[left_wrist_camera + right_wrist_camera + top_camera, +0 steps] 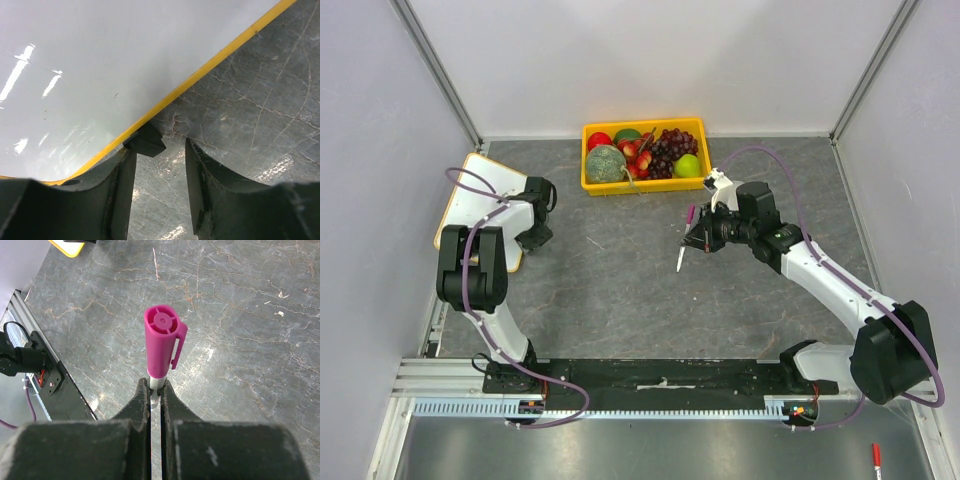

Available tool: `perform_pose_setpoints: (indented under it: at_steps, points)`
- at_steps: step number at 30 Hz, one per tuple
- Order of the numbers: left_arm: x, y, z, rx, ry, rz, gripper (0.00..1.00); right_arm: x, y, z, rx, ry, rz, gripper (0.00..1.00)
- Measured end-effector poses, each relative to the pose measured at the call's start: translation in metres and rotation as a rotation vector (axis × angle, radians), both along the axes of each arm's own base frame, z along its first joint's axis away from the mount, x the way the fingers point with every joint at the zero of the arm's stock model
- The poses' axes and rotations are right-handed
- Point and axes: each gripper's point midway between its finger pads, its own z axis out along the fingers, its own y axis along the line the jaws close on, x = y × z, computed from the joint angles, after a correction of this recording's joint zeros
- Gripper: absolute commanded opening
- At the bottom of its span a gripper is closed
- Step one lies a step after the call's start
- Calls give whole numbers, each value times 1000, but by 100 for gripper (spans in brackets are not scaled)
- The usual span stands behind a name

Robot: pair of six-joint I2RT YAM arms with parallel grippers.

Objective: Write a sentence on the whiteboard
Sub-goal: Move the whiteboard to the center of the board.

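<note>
- Looking down: whiteboard at nine o'clock, left gripper at its edge, probably to steady it; right gripper near centre.
- Left wrist: jaws spread, one fingertip touching the rim; board blank.
- Right wrist: jaws pinching the marker, still capped.

White whiteboard with a thin yellow rim, dark grey table veined pale like marble, marker capped in hot magenta.
</note>
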Motion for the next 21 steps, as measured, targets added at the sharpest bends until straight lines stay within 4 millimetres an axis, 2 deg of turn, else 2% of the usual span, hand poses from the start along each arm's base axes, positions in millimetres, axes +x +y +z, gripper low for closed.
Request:
perform_pose_setpoints:
  at_steps: [5, 8, 10, 13, 16, 21]
  points:
    - [-1, 3, -1, 15, 15, 4, 43, 0, 0, 0, 1, 1, 2, 0]
    - [-2, 5, -1, 16, 17, 6, 31, -1, 0, -2, 0, 4, 2, 0]
    - [-3, 7, -1, 19, 22, 7, 29, -2, 0, -4, 0, 7, 4, 0]
    - [-3, 10, -1, 16, 20, 17, 13, -2, 0, -4, 0, 7, 5, 0]
    - [-3, 16, -1, 17, 18, 33, 2, -2, 0, -4, 1, 7, 5, 0]
    - [-4, 21, -2, 17, 0, 47, 2, -3, 1, -3, 7, 4, 11, 0]
